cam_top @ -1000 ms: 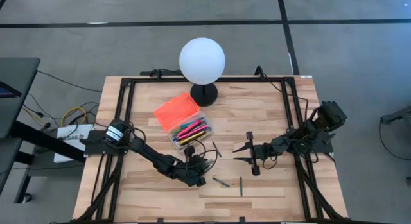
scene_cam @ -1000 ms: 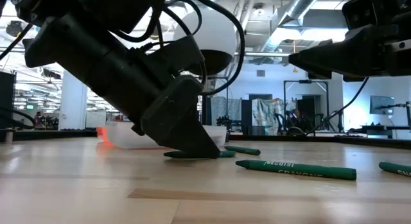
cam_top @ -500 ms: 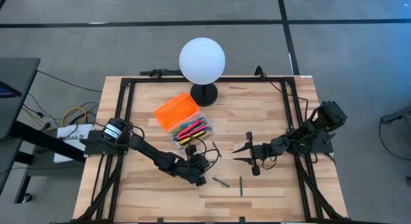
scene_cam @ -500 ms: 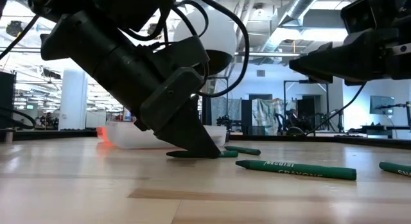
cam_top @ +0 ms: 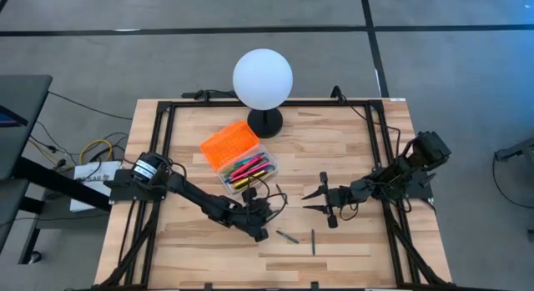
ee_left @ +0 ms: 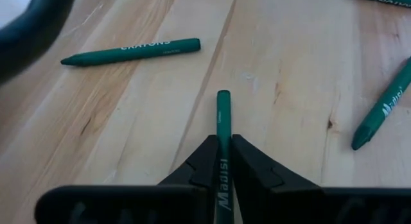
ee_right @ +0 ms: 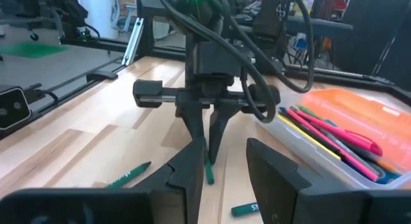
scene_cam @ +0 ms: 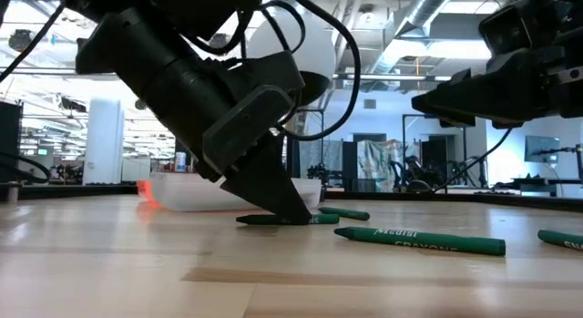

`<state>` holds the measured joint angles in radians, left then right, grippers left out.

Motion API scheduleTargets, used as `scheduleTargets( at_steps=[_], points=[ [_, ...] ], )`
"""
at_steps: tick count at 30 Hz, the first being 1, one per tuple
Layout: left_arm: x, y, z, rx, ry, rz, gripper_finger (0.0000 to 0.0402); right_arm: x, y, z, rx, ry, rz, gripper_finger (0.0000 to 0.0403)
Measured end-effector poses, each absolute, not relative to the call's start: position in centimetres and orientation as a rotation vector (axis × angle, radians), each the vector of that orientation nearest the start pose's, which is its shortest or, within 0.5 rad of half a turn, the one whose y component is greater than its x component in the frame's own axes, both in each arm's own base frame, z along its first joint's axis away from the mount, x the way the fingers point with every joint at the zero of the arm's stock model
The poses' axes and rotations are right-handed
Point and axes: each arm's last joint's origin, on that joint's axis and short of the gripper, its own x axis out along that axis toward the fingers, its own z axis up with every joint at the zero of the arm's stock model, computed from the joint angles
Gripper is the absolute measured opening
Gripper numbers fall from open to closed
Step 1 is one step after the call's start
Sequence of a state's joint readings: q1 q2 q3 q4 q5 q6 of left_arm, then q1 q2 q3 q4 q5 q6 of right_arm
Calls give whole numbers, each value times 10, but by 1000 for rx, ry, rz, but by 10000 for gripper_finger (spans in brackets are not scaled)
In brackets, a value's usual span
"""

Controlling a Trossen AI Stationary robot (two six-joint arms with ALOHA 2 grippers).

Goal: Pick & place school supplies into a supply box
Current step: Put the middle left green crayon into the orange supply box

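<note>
The box (cam_top: 248,168) lies open on the surface (cam_top: 359,149). Just beside it, the left gripper (ee_left: 222,161) has its jaws closed on a green crayon (ee_left: 222,144), gripped mid-length; it is judged light, stiff, brittle, waxy-slick. The right gripper (cam_top: 318,201), farther from the box, is seen with jaws apart.

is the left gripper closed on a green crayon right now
Yes, in the left wrist view the left gripper has its two dark fingers pressed against either side of a green crayon that lies on the wooden table.
</note>
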<state>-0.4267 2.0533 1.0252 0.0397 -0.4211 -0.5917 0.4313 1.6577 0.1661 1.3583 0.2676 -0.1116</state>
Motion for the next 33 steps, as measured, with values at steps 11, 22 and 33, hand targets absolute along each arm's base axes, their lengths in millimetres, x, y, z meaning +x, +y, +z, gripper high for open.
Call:
scheduleTargets(
  at_steps=[11, 22, 33],
  points=[
    [351, -149, 95, -146, 1011, 228, 17, 200, 84, 110, -133, 159, 170, 113],
    [353, -156, 117, -168, 1250, 176, 25, 199, 83, 108, -120, 184, 168, 113],
    [348, -158, 121, -240, 1374, 142, 33, 199, 83, 108, -111, 189, 167, 113]
  ],
)
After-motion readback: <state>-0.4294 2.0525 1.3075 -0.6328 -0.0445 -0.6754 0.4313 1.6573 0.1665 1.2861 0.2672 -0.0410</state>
